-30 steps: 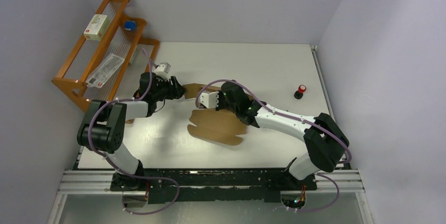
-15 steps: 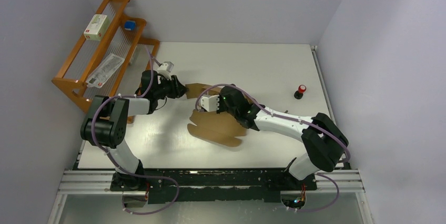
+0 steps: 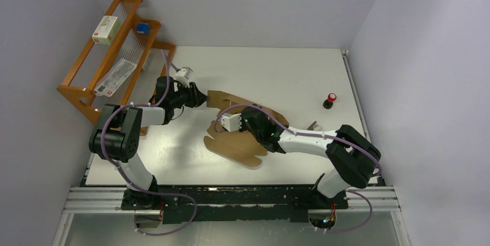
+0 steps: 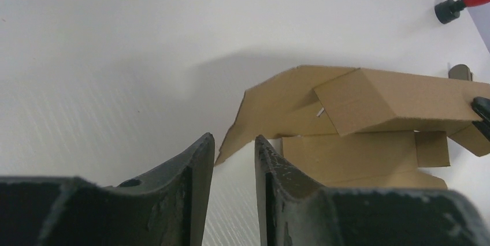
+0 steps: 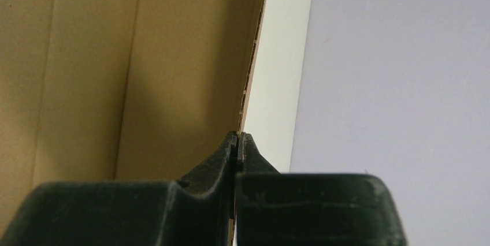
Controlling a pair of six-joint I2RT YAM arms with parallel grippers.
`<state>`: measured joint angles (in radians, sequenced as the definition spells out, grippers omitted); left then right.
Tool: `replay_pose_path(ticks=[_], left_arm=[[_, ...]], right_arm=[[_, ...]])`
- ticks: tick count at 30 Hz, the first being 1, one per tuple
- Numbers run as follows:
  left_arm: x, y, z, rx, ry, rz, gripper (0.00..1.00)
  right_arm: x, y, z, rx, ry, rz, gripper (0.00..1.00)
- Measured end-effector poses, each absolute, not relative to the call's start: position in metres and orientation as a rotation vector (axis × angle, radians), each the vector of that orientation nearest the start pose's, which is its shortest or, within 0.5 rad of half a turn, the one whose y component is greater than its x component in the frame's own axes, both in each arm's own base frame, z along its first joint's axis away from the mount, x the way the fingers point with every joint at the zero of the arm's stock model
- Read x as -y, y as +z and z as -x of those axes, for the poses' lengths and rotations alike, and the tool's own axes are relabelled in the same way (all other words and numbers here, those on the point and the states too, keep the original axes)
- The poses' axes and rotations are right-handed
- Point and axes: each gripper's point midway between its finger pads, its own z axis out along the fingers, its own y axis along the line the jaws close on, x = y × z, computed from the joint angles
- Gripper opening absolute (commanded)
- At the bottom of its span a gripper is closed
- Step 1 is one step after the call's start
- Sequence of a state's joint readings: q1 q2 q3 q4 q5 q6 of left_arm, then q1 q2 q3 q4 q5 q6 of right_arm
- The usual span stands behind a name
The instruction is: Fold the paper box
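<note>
The paper box [image 3: 240, 145] is a brown die-cut cardboard sheet lying mid-table, its far part [image 3: 225, 99] lifted and folded over. In the left wrist view the paper box [image 4: 370, 99] shows a folded panel above flat flaps. My left gripper [image 3: 202, 97] hovers at the sheet's far-left corner. Its jaws [image 4: 234, 137] stand open by a narrow gap with only the table showing between them, and the cardboard corner lies just past the tips. My right gripper [image 5: 238, 134] is shut on the edge of a cardboard panel [image 5: 144, 73]. From above, the right gripper [image 3: 224, 121] sits over the sheet's middle.
A wooden rack [image 3: 115, 44] at the far left holds a white box [image 3: 107, 29], a blue item [image 3: 142, 27] and a flat packet [image 3: 117, 75]. A red-topped black knob [image 3: 330, 100] stands at the right, and a small grey object [image 3: 315, 126] lies beside the right arm.
My right gripper has pulled its cardboard panel toward the near side, lowering it slightly. The left jaws have narrowed and shifted slightly toward the sheet's corner.
</note>
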<state>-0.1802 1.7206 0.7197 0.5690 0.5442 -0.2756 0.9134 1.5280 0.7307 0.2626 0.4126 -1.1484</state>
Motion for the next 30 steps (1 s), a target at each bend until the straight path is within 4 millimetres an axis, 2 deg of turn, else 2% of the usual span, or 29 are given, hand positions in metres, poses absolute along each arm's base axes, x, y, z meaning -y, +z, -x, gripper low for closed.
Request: replay_pose_path(ticks=[5, 9, 12, 17, 22, 30], left_arm=[[0.171, 0.08, -0.41, -1.995, -0.778, -0.289, 0.45], [0.174, 0.087, -0.418, -1.966, -0.773, -0.317, 0.44], [0.177, 0.085, -0.421, -1.961, -0.791, -0.338, 0.4], [0.184, 0.079, -0.415, -1.97, -0.845, -0.372, 0.29], [0.192, 0.082, -0.408, -1.951, -0.894, -0.416, 0.13], [0.204, 0.09, -0.38, -1.932, -0.923, -0.46, 0.09]], right_arm=[[-0.26, 0.122, -0.328, -1.274, -0.579, 1.649, 0.0], [-0.262, 0.123, -0.326, -1.27, -0.581, 1.649, 0.0], [-0.261, 0.123, -0.326, -1.27, -0.583, 1.648, 0.0], [-0.261, 0.123, -0.326, -1.27, -0.583, 1.648, 0.0], [-0.261, 0.122, -0.327, -1.272, -0.588, 1.649, 0.0], [-0.261, 0.12, -0.325, -1.257, -0.612, 1.622, 0.0]])
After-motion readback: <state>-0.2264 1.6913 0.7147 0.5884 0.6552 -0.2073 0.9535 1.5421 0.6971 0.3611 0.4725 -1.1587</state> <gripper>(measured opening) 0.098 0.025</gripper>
